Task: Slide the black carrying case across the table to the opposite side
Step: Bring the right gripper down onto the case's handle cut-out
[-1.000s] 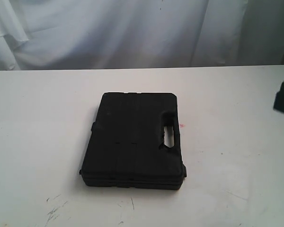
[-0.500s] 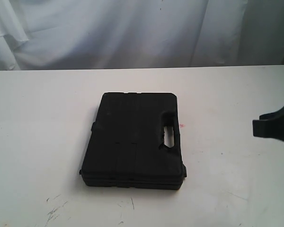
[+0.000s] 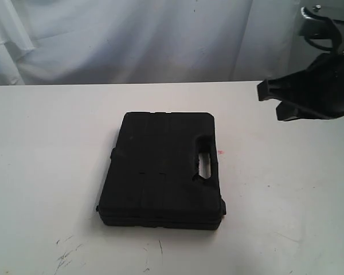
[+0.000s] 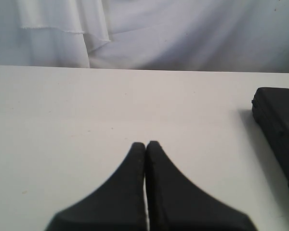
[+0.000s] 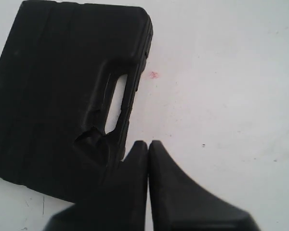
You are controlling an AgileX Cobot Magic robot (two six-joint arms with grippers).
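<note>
My right gripper (image 5: 147, 144) has its 2 black fingers (image 5: 173, 187) pressed flat against each other, tip to tip, gripping nothing. Its wrist camera looks down past them onto the black carrying case (image 5: 62, 96). The tips are poised over bare table to the right of the case's handle side and not touching it. In the exterior view this gripper hangs in the air at the right, pointing left, well apart from the case.

My left gripper (image 4: 145, 144) is likewise closed on itself and empty, over bare tabletop, with 1 corner of the case showing well away from its tips.

The case lies flat and closed at the middle of the white table (image 3: 46, 172), its handle slot (image 3: 205, 162) on the right-hand side in the exterior view. A small pink spot (image 3: 220, 152) marks the table just beside that edge. Dark scuff marks (image 3: 66, 252) streak the near tabletop, and a white cloth drape (image 3: 132, 40) hangs behind.
</note>
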